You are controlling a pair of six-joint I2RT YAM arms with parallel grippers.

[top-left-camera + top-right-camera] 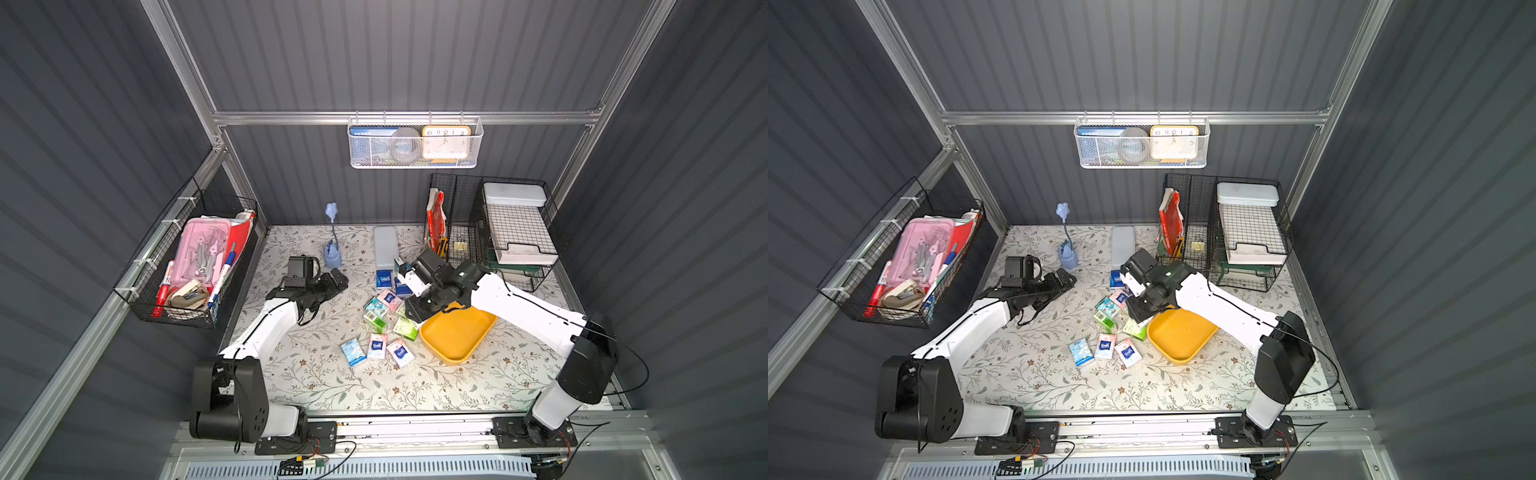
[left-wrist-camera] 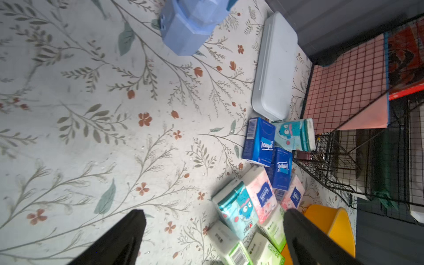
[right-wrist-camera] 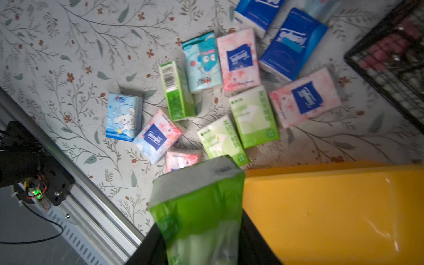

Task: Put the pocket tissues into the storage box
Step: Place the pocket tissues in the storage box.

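Floral-printed cloth (image 1: 415, 395) covers the tabletop inside dark grey ribbed walls. My right gripper (image 3: 199, 238) pinches a green soft plastic-wrapped packet (image 3: 197, 202) between its two black fingers (image 3: 257, 252), and the packet sticks out past the fingertips. Just beside that grip, on one side, is the shallow yellow plastic storage box (image 3: 332, 206) with rounded corners. The held packet is at its rim; I cannot tell whether it is over the rim or over the cloth.

Beyond my right fingertips the other pocket tissues (image 3: 238, 59) lie loose on the cloth, outside the box. They are pink, green, light blue and dark blue packets, several touching, and one green one stands on its edge.

My left gripper (image 2: 213, 213) is apart from the right one, its black fingers (image 2: 119, 241) spread wide and gripping nothing. Ahead of the left fingertips are some of the same packets, with a corner of the yellow box beside one finger. Further past the fingertips are a long pale grey-blue flat case (image 2: 273, 68), a blue faceted vase (image 2: 188, 27) and black wire baskets (image 2: 332, 165).
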